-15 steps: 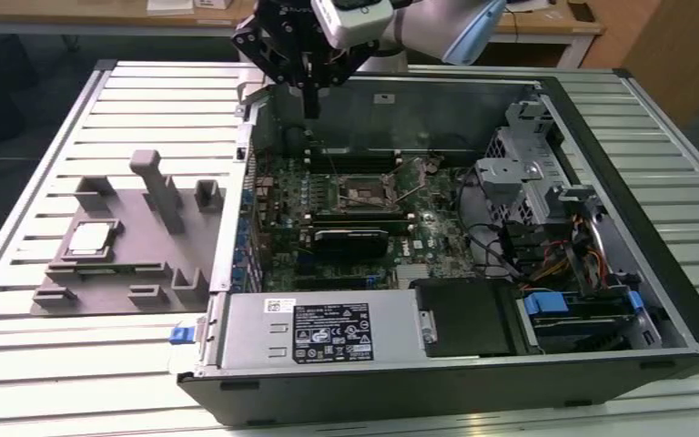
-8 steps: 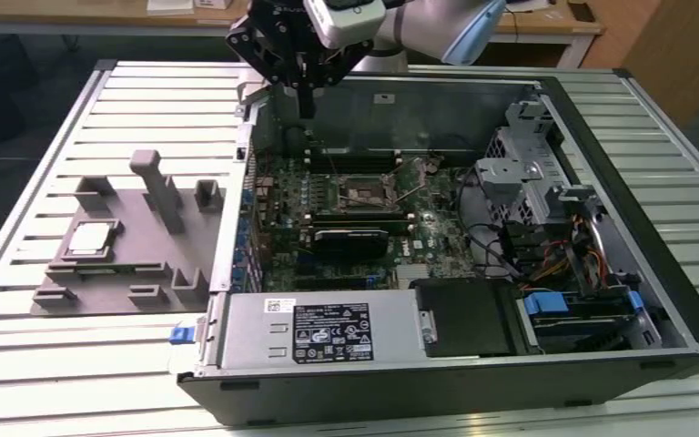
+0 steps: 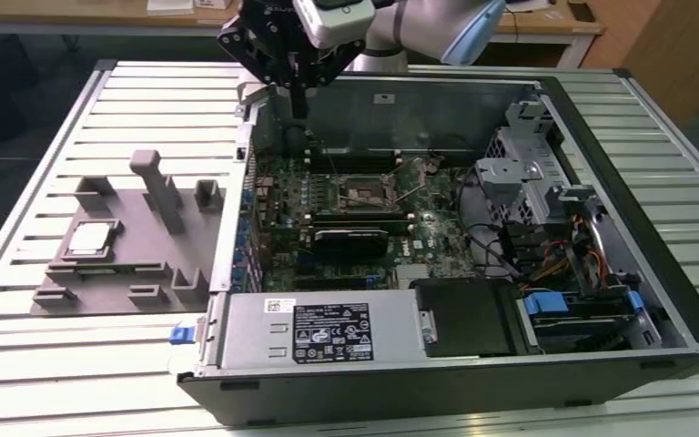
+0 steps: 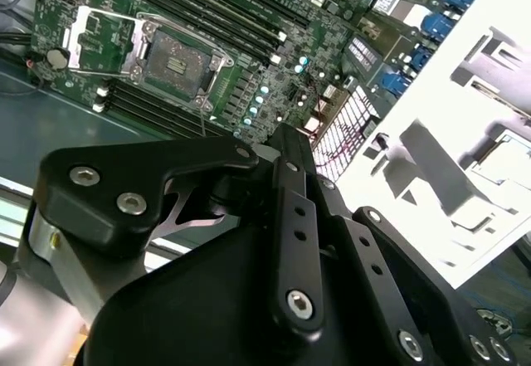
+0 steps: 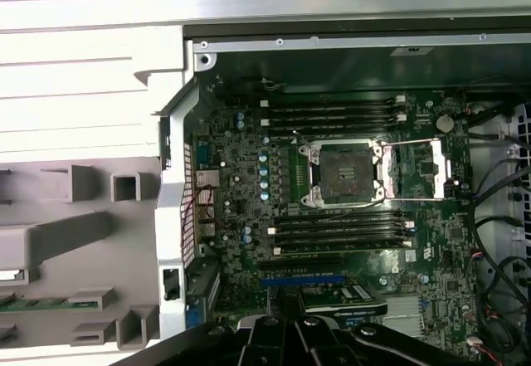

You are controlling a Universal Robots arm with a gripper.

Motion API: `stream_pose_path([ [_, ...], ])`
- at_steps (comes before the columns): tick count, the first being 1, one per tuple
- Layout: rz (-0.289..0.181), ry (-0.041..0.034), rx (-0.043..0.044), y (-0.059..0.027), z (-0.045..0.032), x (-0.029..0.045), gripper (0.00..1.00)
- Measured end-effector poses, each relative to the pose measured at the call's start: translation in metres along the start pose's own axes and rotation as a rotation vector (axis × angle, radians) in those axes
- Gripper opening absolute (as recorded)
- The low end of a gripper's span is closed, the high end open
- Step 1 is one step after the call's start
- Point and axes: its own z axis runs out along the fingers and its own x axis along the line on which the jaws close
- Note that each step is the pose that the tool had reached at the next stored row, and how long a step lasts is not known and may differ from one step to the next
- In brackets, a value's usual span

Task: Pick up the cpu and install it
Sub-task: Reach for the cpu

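CPU (image 3: pixel 88 239) lay flat, silver top up, in a recess of the grey fixture tray (image 3: pixel 106 282), at about nine o'clock in the exterior view and well apart from the end effector. The tray sat on the slatted metal desk (image 3: pixel 34 364), just beside the open computer case (image 3: pixel 447 382), at the case's nine o'clock.

Nearest in that view, the power supply (image 3: pixel 313 330) filled the case's six o'clock edge. Beyond it lay the green motherboard (image 3: pixel 325 196) with a black expansion card (image 3: pixel 349 241). Past the card, near the board's middle, sat the CPU socket (image 3: pixel 366 191). In the first wrist view the socket (image 5: pixel 342 173) had its metal load frame (image 5: pixel 419 167) swung open to one side, with memory slots (image 5: pixel 332 115) running along both long sides. A metal drive cage (image 3: pixel 520 173) stood at the board's three o'clock.

Farthest back, at about eleven o'clock from the socket, the end effector (image 3: pixel 298 107) hung pointing down over the case's far wall. Its fingers looked pressed together with nothing between them, as in the second wrist view (image 4: pixel 286 138).
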Motion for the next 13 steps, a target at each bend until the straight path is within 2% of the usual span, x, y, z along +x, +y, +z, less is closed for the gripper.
stream_pose_path([
  [13,0.0,0.0,-0.0001,-0.0011,-0.0004,0.0149,0.11],
])
